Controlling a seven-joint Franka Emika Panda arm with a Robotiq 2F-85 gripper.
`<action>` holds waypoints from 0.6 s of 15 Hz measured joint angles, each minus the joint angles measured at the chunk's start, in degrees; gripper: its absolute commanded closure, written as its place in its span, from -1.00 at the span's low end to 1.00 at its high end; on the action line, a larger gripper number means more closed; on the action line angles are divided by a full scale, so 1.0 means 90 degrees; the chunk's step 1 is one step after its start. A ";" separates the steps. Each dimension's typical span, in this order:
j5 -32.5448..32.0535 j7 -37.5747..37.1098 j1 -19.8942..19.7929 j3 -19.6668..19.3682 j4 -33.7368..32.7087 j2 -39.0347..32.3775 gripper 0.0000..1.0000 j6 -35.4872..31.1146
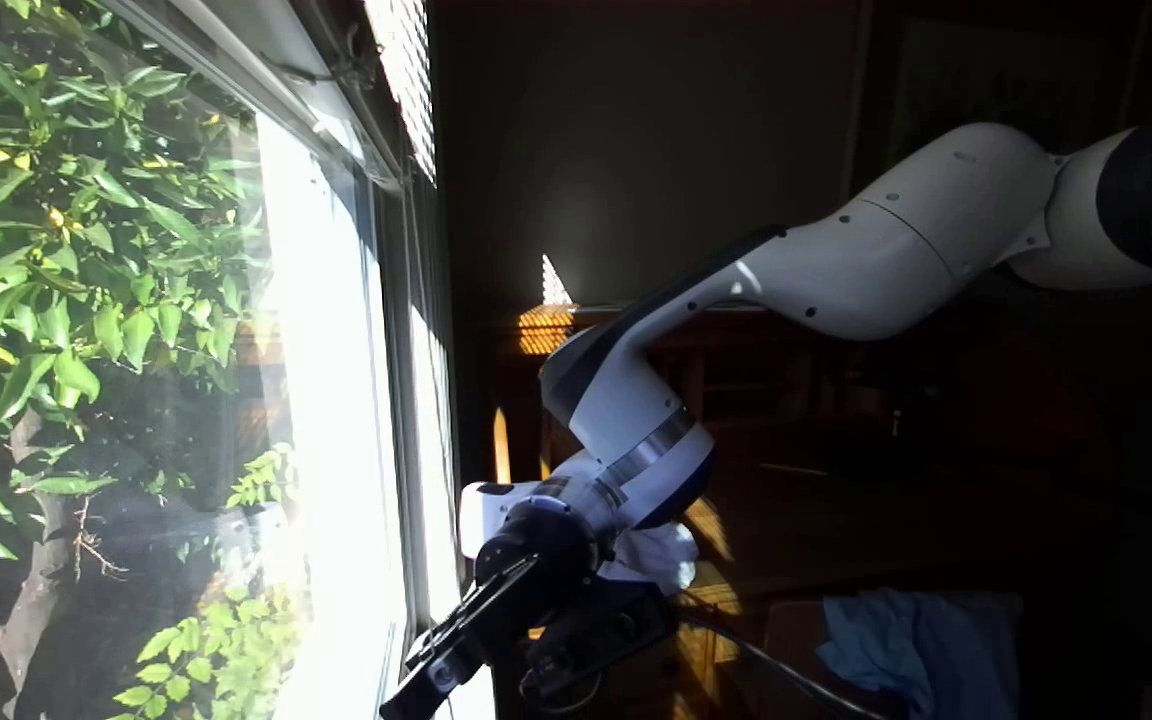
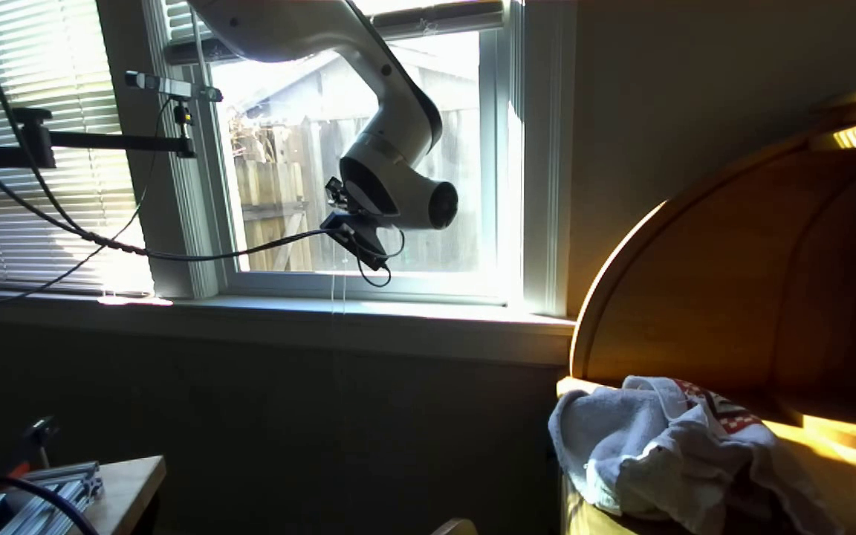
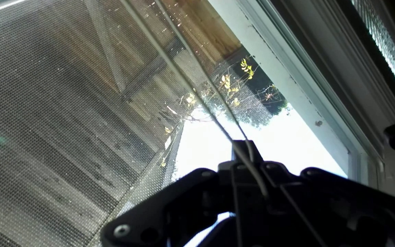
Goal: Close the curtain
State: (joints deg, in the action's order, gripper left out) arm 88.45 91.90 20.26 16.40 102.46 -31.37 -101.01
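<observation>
Blind [image 1: 408, 80] hangs above my jaws in an exterior view. In an exterior view it crosses the upper window [image 2: 489, 148]. In the wrist view my jaws are together at two cords [image 3: 176, 68]; whether pinching them, I cannot tell.

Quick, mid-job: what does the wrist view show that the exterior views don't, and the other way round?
Wrist view only: screen mesh up close, and two cords running onto the gripper; whether it holds them, I can't tell.
Exterior views only: the lower edge of the raised blind, high up, plus the white arm, a blue cloth and a patterned towel.
Shared: the window frame. The gripper and, faintly, the cords each show in an exterior view too.
</observation>
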 measured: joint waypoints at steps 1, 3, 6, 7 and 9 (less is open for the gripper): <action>-0.0001 0.0000 -0.0001 -0.0055 0.0000 0.0068 0.99 -0.0015; -0.0003 0.0000 -0.0002 -0.0146 0.0000 0.0207 0.99 -0.0042; -0.0006 0.0000 -0.0002 -0.0221 0.0000 0.0390 0.99 -0.0088; -0.0006 0.0000 -0.0002 -0.0232 0.0000 0.0430 0.47 -0.0093; -0.0006 0.0000 -0.0002 -0.0245 0.0001 0.0476 0.32 -0.0097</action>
State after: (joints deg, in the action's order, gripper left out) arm 88.40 91.90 20.24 14.20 102.47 -27.09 -101.88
